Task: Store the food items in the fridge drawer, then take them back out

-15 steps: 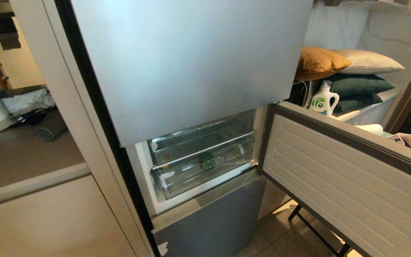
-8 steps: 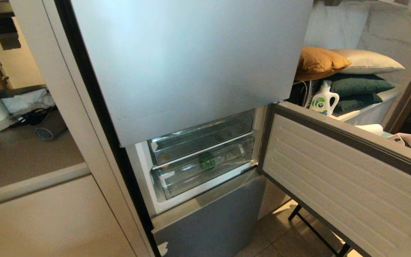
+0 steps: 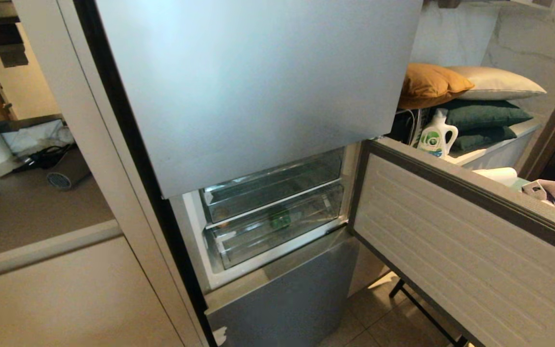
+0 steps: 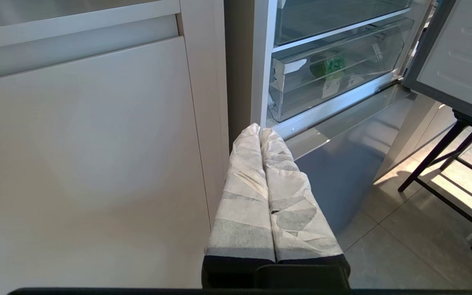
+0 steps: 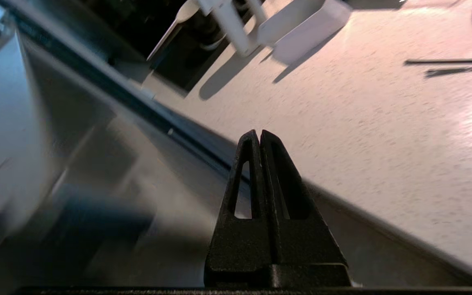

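**Pepper stowed behind a closed drawer front**

Inside the open fridge compartment, we saw the bell pepper (image 3: 280, 219) lying in the fridge drawer (image 3: 239, 241), the lower of two clear bins; the bin sat pushed in, which we took to mean storage was done and retrieval not yet begun. A potato was possibly there too, but the plastic glare hid it. Our left gripper (image 4: 259, 130) hung low beside the cabinet door (image 4: 88, 143), fingers pressed together and empty, well short of the drawer. Our right gripper (image 5: 259, 133), likewise closed on nothing, pointed along the edge of the swung-out fridge door (image 3: 455, 250), well apart from the pepper.
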